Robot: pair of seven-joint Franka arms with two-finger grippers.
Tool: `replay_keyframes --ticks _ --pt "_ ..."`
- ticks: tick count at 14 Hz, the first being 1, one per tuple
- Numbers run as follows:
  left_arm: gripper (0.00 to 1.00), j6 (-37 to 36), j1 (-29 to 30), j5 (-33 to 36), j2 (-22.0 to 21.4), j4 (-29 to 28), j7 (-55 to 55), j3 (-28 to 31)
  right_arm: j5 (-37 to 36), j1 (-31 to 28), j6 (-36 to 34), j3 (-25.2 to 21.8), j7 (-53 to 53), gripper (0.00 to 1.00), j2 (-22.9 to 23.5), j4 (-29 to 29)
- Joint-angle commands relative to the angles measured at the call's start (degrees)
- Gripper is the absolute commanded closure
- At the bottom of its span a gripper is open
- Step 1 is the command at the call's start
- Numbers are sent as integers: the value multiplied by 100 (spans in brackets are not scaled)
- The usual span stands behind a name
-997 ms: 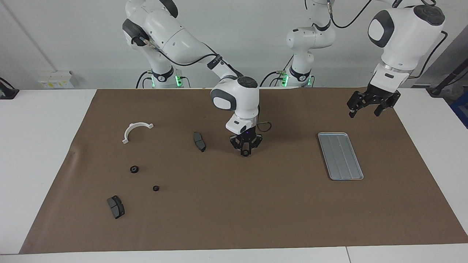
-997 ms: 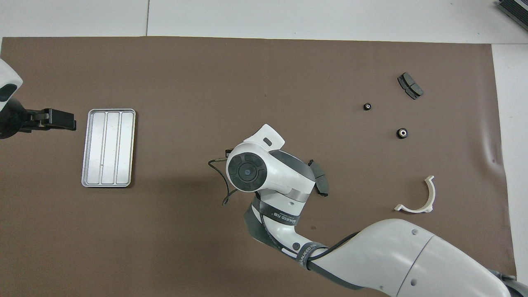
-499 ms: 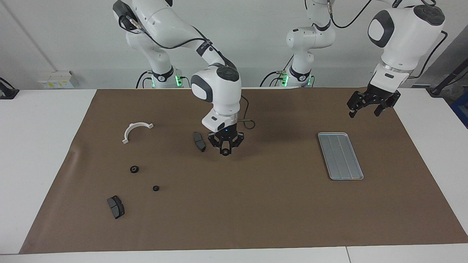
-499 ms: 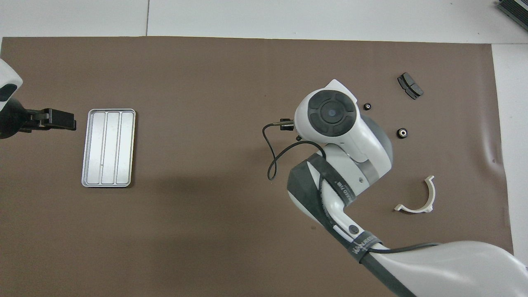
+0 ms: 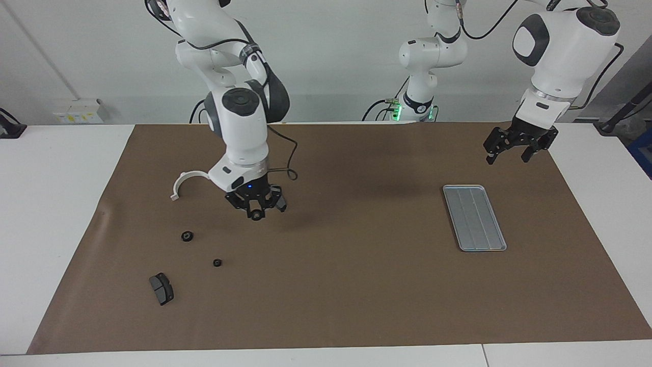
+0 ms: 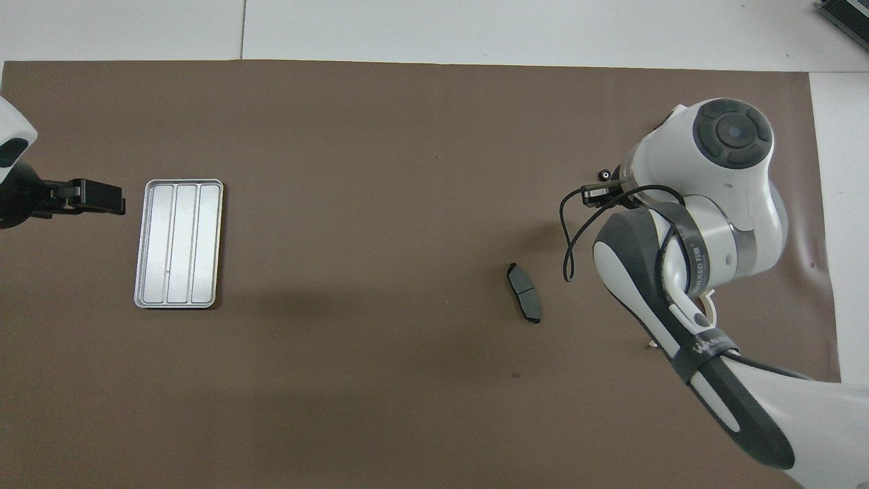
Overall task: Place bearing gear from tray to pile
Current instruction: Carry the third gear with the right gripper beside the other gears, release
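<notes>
The silver-grey tray (image 5: 473, 217) (image 6: 178, 243) lies bare at the left arm's end of the mat. My right gripper (image 5: 256, 213) hangs well up in the air over the pile, shut on a small black bearing gear (image 5: 256, 217). It is beside a dark brake pad (image 5: 280, 203) (image 6: 524, 302). The overhead view hides this gripper under its own arm. The pile also holds a white half-ring bracket (image 5: 181, 182), two black gears (image 5: 187, 236) (image 5: 217, 263) and a second brake pad (image 5: 161, 288). My left gripper (image 5: 512, 153) (image 6: 121, 200) waits open in the air beside the tray.
A brown mat (image 5: 356, 285) covers most of the white table. The right arm (image 6: 706, 204) covers much of the pile in the overhead view, where one gear (image 6: 603, 174) peeks out beside its wrist. A black cable loops off the right wrist.
The right arm has swung from the middle of the mat toward its own end of the table, carrying the gear past the brake pad. The left arm has stayed still.
</notes>
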Motion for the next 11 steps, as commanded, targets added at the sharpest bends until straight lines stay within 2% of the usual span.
replay_keyframes --ticks 1,6,9,11 --pt "0 9 -16 9 -96 -91 -6 26 324 19 851 -324 -607 100 -378 -1096" --pt "0 9 -16 9 -96 -91 -6 26 324 19 1668 -465 -845 100 -378 -1853" --pt "0 9 -16 18 -96 -91 -6 26 333 19 1785 -474 -845 97 -378 -1951" --pt "0 9 -16 18 -96 -91 -6 26 341 27 1785 -474 -680 1 -369 -1933"
